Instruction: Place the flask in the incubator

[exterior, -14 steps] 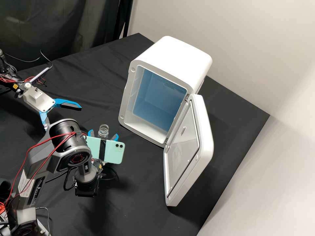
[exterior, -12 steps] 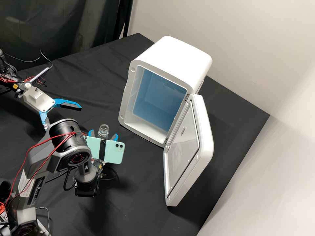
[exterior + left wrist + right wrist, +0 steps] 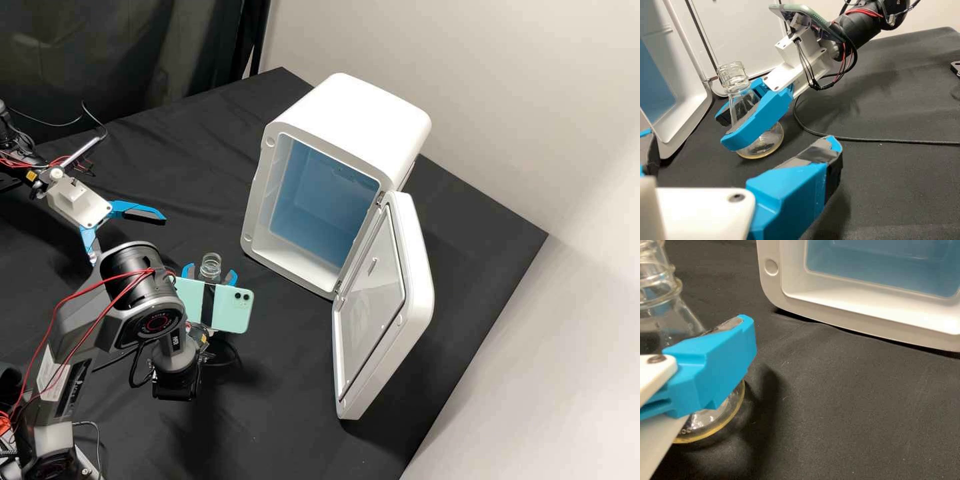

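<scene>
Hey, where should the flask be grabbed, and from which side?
Probably the sloped shoulder just below the neck of the flask, approached level from the side away from the incubator. It stands upright, narrow above and wide at the base, so a pinch across the cone sits low and steady. The right gripper straddles the cone.

The high camera is looking forward and down from well off the incubator (image 3: 360, 113), facing its open front, while both wrist cameras are sitting low and close before it, each taking in the flask (image 3: 732, 78) standing near that front.
</scene>
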Tool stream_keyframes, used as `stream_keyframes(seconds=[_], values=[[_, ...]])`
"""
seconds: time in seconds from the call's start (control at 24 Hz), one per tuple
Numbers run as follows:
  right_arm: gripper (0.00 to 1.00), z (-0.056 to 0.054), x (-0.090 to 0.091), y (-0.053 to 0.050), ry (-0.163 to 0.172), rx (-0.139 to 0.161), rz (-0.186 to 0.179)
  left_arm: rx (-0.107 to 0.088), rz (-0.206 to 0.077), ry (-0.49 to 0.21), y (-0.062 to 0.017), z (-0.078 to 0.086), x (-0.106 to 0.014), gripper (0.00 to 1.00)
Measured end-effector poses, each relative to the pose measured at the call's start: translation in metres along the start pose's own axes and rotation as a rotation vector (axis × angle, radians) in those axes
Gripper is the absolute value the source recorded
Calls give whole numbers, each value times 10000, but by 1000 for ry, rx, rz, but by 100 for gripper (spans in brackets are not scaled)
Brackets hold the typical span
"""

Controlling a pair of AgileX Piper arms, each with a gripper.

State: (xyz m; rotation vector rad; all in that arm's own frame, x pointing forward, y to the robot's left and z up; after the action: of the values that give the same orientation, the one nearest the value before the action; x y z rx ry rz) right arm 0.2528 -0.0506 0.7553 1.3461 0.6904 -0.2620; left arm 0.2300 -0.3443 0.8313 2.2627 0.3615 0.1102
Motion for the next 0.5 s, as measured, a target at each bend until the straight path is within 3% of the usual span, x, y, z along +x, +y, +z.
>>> stream_keyframes(seconds=[0.5], values=[[0, -7, -7, -9, -3, 7, 5, 2, 0, 0, 0, 0, 0, 100]])
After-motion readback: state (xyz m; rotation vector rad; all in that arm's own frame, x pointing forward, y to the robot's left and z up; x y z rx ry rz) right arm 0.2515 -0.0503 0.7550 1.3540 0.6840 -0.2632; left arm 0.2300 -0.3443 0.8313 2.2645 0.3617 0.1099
